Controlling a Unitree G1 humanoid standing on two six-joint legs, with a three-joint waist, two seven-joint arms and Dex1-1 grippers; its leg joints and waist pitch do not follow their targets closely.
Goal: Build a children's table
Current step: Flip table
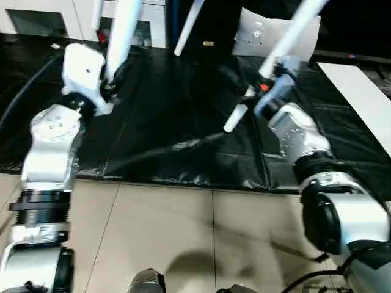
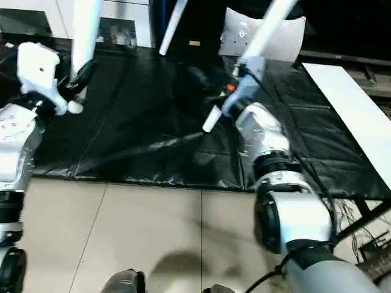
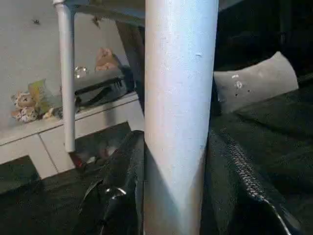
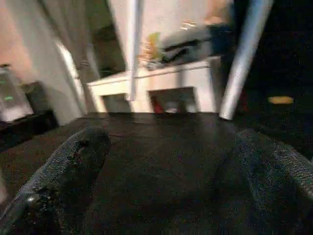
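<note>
The children's table shows as white round legs coming down from above over the black sheet. My left gripper (image 1: 113, 78) is shut on one leg (image 1: 125, 33). In the left wrist view that leg (image 3: 178, 112) stands between my two black fingers (image 3: 122, 186). A farther leg (image 3: 66, 78) hangs there from a corner of the white top (image 3: 98, 7). Another leg (image 1: 189, 27) hangs in the middle. A slanted leg (image 1: 278, 55) runs past my right gripper (image 1: 241, 85), its tip near the wrist. My right gripper (image 4: 171, 147) is open, and nothing lies between its fingers (image 4: 73, 156).
The workbench under the black sheet (image 1: 171, 134) ends at a front edge, with tiled floor (image 1: 183, 232) below it. A white board (image 1: 360, 97) lies at the right. A pale grey pad (image 1: 263, 33) stands at the back. White cabinets (image 4: 161, 88) are behind.
</note>
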